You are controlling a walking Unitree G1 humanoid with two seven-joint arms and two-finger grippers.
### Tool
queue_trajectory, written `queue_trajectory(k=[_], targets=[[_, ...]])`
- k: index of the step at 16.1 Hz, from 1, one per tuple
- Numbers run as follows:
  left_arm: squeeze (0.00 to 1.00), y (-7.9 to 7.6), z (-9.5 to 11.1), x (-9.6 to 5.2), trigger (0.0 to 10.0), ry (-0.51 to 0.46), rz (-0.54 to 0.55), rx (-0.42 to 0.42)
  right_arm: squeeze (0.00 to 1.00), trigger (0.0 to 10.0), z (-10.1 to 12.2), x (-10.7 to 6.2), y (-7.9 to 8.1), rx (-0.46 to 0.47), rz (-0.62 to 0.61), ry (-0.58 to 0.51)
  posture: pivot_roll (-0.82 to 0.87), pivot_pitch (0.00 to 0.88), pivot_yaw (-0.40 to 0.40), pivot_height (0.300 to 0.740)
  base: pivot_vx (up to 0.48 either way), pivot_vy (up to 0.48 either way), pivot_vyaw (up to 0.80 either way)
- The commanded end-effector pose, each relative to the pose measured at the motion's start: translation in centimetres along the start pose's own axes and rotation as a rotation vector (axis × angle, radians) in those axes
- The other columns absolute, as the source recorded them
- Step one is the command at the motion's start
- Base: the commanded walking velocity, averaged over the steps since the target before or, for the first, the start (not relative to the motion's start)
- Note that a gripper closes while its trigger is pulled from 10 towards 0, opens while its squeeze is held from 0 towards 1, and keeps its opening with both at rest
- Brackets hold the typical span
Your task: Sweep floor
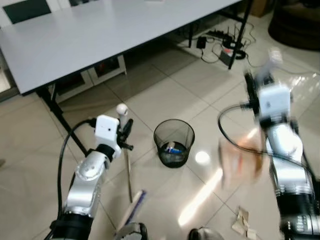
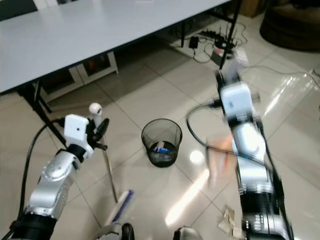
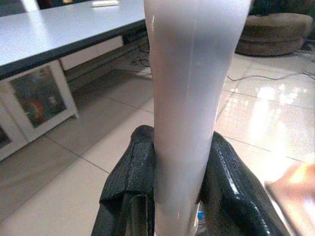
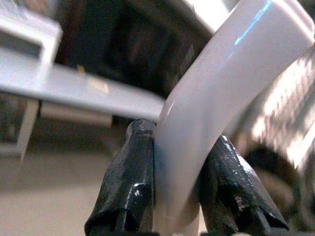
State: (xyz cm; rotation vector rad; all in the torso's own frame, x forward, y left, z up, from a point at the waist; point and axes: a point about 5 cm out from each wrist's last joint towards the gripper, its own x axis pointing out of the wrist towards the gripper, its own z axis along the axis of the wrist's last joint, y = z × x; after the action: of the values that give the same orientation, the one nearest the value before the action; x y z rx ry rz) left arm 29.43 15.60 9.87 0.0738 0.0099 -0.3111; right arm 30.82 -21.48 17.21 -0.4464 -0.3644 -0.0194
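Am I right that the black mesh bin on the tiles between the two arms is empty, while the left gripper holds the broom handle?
Not quite: the bin holds some rubbish, including a blue-and-white scrap, as the left eye view shows. The left gripper does hold the broom handle.

A grey table (image 1: 100, 30) stands behind a black mesh wastebasket (image 1: 173, 143).

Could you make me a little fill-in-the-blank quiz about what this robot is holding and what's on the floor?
1. The left claw grips the white ____ handle.
2. The black mesh ____ stands on the tiled floor between the arms.
3. Crumpled ____ lies by the right arm.
4. The right claw is ____ on a white handle.

Missing: broom; bin; paper; shut
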Motion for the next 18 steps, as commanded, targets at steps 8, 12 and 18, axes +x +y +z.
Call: queue_trajectory(k=[8,12,18], targets=[[0.0,0.3,3.6,-0.5,10.0,-0.13,-0.222,-0.16,0.0,10.0,1.6,-0.8,-1.3,0.003,-0.123,0.063,-0.01,0.1,0.088,0.74,0.0,0.0,-0.68],[0.0,0.0,7.7,-1.4,10.0,-0.255,-0.474,-0.317,0.0,10.0,1.7,-1.0,-0.9,0.016,-0.121,0.085,-0.01,0.101,0.089,0.74,0.0,0.0,-0.8],[0.0,-0.2,11.1,-0.9,10.0,-0.352,-0.607,-0.462,0.0,10.0,2.3,-1.4,0.4,0.095,-0.114,0.068,-0.02,0.106,0.107,0.74,0.0,0.0,-0.8]])
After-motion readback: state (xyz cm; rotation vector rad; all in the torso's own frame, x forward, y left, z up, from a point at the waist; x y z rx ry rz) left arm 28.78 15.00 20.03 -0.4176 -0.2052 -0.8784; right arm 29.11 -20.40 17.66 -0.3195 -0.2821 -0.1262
